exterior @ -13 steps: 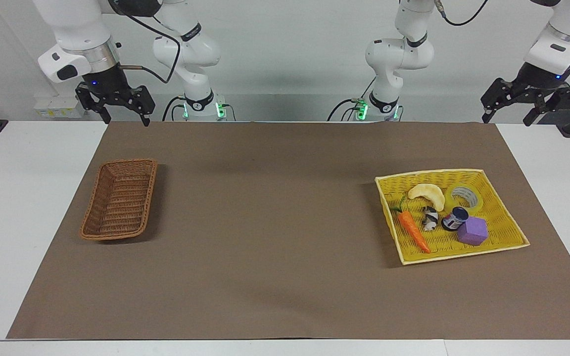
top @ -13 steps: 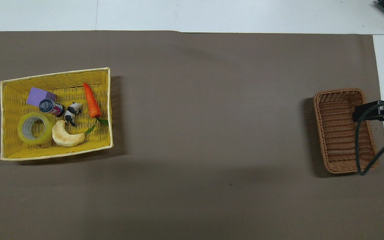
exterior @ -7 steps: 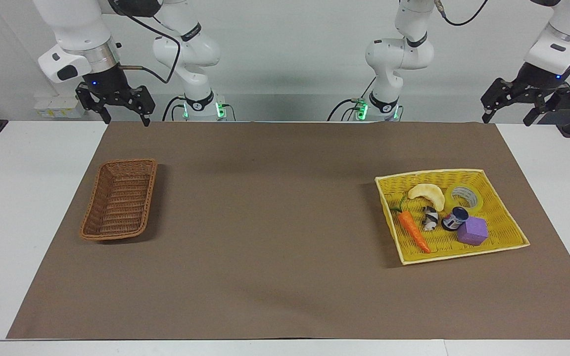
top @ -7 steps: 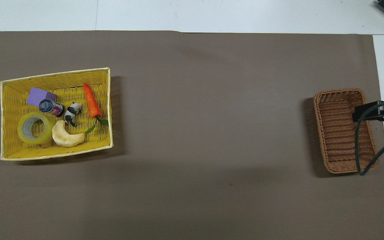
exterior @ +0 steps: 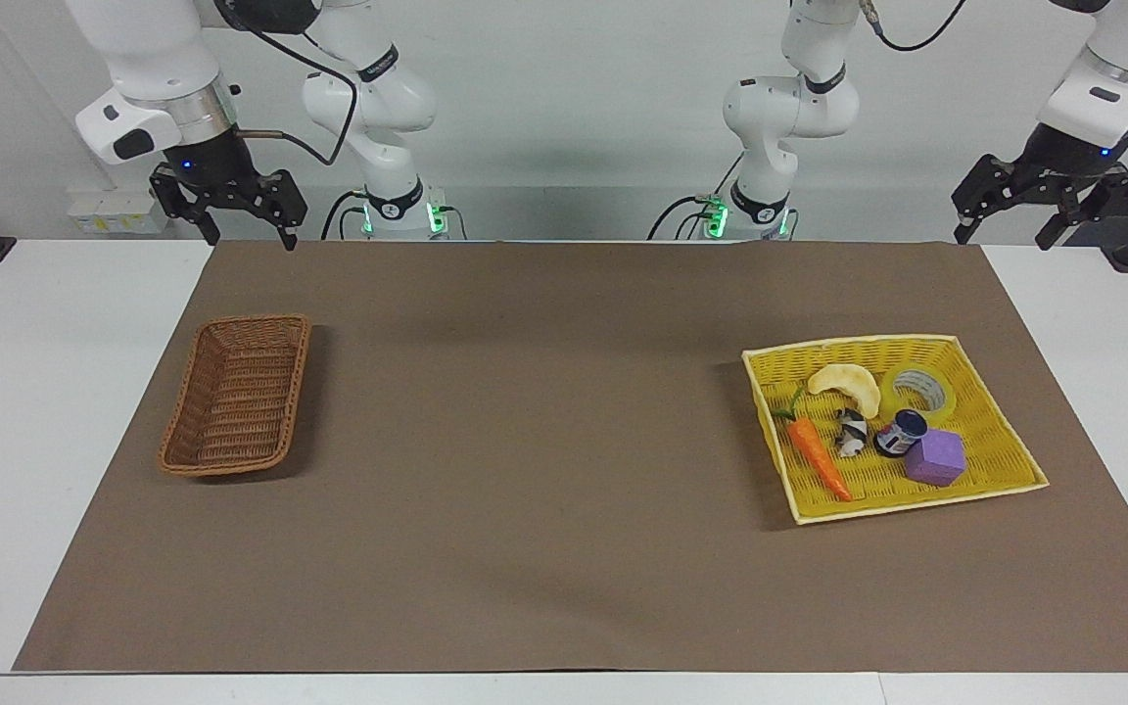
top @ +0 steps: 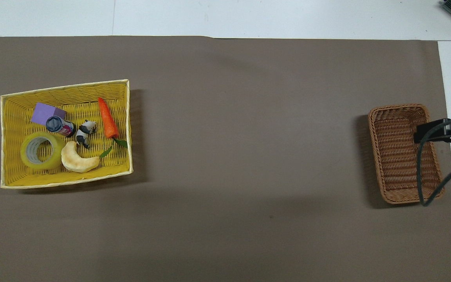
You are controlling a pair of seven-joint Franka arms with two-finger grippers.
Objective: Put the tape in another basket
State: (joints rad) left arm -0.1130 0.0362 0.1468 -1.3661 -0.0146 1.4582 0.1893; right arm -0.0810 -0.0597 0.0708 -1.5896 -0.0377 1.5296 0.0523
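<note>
The tape (exterior: 948, 399) (top: 58, 156), a yellow translucent roll with a pale core, lies flat in the yellow woven tray (exterior: 848, 345) (top: 65, 85) toward the left arm's end of the table, in the tray's corner nearest the robots. The brown wicker basket (exterior: 302, 372) (top: 399, 109) stands with nothing in it toward the right arm's end. My left gripper (exterior: 1003, 238) hangs open and holds nothing, high over the tray's end of the table. My right gripper (exterior: 249, 238) also hangs open, high over the basket's end, holding nothing. Both arms wait.
Sharing the tray with the tape are a pale curved chip-like piece (exterior: 848, 384), a carrot (exterior: 819, 458), a small panda figure (exterior: 851, 433), a dark can (exterior: 902, 433) and a purple block (exterior: 936, 457). A brown mat (exterior: 544, 441) covers the table between tray and basket.
</note>
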